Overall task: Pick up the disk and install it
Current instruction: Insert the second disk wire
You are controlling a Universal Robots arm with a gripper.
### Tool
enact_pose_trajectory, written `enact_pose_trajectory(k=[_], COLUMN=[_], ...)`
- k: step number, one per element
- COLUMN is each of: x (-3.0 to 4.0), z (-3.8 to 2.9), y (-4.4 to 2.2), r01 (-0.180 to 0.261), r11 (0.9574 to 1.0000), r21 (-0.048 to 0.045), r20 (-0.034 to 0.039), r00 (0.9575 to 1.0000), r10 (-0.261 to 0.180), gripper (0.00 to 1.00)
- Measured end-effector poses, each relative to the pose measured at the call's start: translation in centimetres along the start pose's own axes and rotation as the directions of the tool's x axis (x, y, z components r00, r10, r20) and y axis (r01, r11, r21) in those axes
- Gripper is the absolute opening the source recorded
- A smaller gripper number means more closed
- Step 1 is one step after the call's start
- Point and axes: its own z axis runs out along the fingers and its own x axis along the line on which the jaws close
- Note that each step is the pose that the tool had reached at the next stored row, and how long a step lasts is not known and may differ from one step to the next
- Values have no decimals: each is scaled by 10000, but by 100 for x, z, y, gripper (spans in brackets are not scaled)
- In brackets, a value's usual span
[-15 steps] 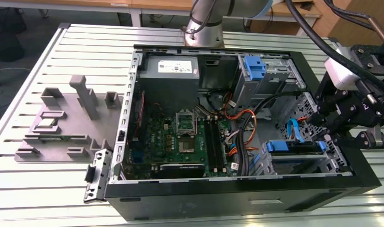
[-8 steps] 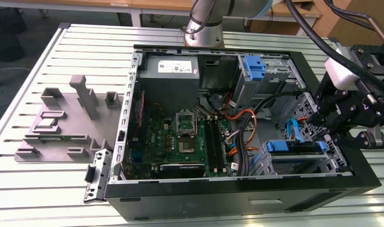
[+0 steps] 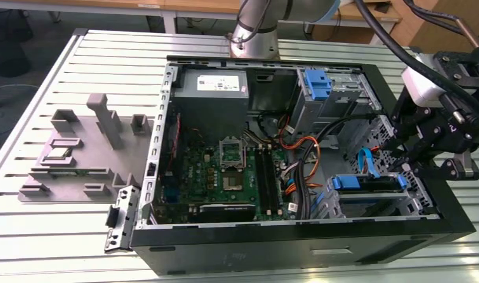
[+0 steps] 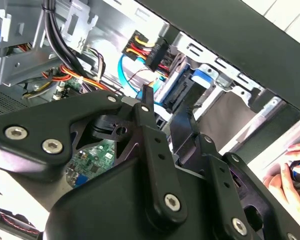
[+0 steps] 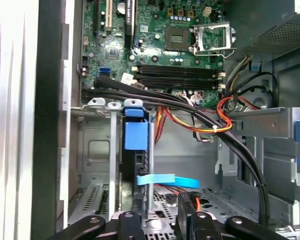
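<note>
Your gripper (image 3: 412, 162) hangs just beside the disk (image 3: 367, 183) seated in the drive cage (image 3: 378, 206); finger spacing: part open.

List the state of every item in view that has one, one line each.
computer case: lying on its side, side panel off, interior exposed.
disk: on edge in the drive cage, blue carrier tab visible.
CPU socket: empty, retention frame open.
memory slots: empty.
gripper: at the drive cage by the disk; fingers part open.
hand: person's, resting beside the case.
</note>
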Motion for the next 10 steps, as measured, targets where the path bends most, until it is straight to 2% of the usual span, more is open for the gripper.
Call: enact_pose_trajectory(k=[4,10], x=[-94,-137], z=[14,21], y=[-2,-73], r01=[0,0], r11=[10000,10000], r21=[0,0], r20=[0,2], r00=[10000,10000], r10=[0,0], gripper=[41,41])
